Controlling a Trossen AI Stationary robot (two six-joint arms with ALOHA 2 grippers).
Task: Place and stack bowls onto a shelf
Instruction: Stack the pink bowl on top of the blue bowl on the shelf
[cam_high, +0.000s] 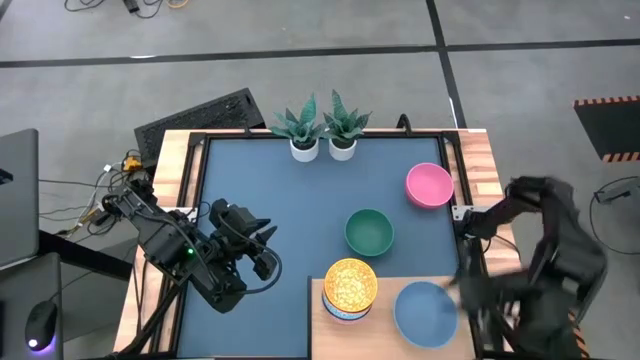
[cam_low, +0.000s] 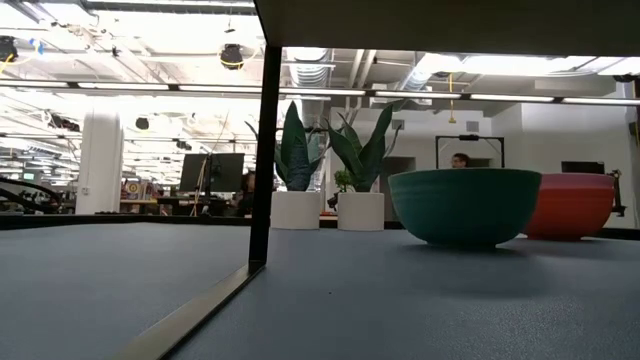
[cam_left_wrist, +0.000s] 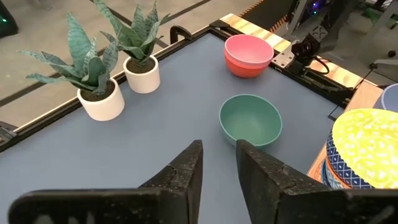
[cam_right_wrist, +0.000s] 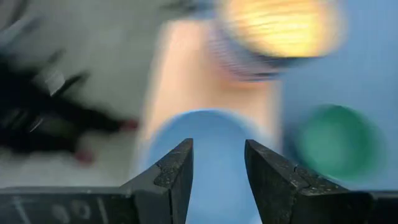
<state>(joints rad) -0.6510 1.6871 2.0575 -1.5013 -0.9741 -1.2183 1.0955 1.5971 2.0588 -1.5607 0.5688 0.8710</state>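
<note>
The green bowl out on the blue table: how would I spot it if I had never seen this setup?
Start at the two white plant pots at the table's far edge, then come toward the pale wooden shelf at the near edge. The green bowl sits alone on the blue top between them. It is plain teal-green and empty, unlike the pink bowl by the right edge or the yellow patterned stack on the shelf.

Shelf (cam_high: 385, 318) at the counter's (cam_high: 290, 210) near right corner, two plant pots (cam_high: 322, 148) at the far edge.
A patterned bowl stack (cam_high: 350, 290) and a plain bowl (cam_high: 425, 312) sit side by side on the shelf; two more bowls (cam_high: 369, 231) lie on the counter behind.
</note>
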